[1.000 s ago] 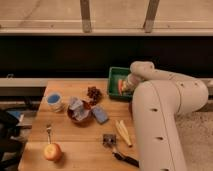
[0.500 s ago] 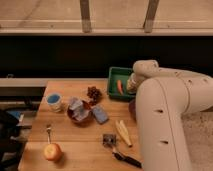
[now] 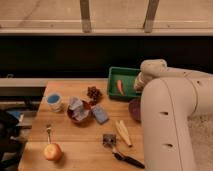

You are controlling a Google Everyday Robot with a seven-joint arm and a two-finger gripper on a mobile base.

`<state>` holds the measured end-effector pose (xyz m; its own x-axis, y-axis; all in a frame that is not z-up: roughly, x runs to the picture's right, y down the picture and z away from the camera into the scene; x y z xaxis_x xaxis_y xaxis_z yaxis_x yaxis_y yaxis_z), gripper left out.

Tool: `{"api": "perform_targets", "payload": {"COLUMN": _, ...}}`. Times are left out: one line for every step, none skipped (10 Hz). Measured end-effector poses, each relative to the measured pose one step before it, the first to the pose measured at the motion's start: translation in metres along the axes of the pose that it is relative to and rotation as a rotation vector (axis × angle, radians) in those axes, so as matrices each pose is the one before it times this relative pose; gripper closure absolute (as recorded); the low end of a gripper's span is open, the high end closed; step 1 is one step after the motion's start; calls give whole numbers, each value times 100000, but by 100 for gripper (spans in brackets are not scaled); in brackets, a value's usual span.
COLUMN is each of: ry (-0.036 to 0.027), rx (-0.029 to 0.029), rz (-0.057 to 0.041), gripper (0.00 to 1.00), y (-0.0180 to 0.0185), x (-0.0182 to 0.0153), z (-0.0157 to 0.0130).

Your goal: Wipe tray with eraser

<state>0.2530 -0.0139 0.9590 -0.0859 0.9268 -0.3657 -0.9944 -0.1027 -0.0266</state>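
The green tray [image 3: 116, 76] stands at the table's back edge, right of centre. A slim orange carrot-like piece [image 3: 119, 86] lies inside it. My gripper [image 3: 139, 83] hangs at the end of the big white arm [image 3: 170, 110], down over the right part of the tray. The arm's wrist hides that end of the tray. No tan eraser shows; it may be hidden under the gripper.
On the wooden table [image 3: 75, 145] are a blue cup [image 3: 54, 101], a brown cluster [image 3: 93, 92], a bowl with crumpled wrapping [image 3: 79, 111], a blue block [image 3: 100, 114], a purple bowl [image 3: 134, 109] half behind the arm, pale yellow pieces [image 3: 122, 132], an apple [image 3: 52, 151], a spoon [image 3: 48, 131] and a black-handled brush [image 3: 125, 159].
The arm's wrist and gripper have shifted a little to the right over the tray. Nothing else on the table has moved.
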Motion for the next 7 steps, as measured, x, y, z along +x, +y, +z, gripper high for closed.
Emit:
{"api": "perform_targets", "payload": {"ry": -639, "rx": -991, "rz": 498, "gripper": 100, "y": 412, "x": -791, "z": 357}}
{"api": "perform_targets", "payload": {"ry": -797, "rx": -1331, "rz": -424, "gripper": 100, "y": 608, "x": -800, "z": 409}}
{"api": "perform_targets", "payload": {"ry": -850, "rx": -1604, "rz": -845, "gripper": 100, "y": 1010, "x": -975, "z": 458}}
{"api": "perform_targets", "payload": {"ry": -369, "rx": -1892, "rz": -1544, "gripper": 100, "y": 1395, "x": -806, "z": 595}}
{"api": "perform_targets", "payload": {"ry": -535, "rx": -2525, "rz": -2532, "gripper": 100, "y": 1874, "x": -827, "z": 528}}
{"api": "perform_targets", "payload": {"ry": -164, "rx": -1731, "rz": -2215, "gripper": 100, "y": 1051, "x": -348, "z": 246}}
{"api": "perform_targets", "payload": {"ry": 100, "rx": -1579, "rz": -2141, "gripper": 100, "y": 956, "x": 34, "z": -119}}
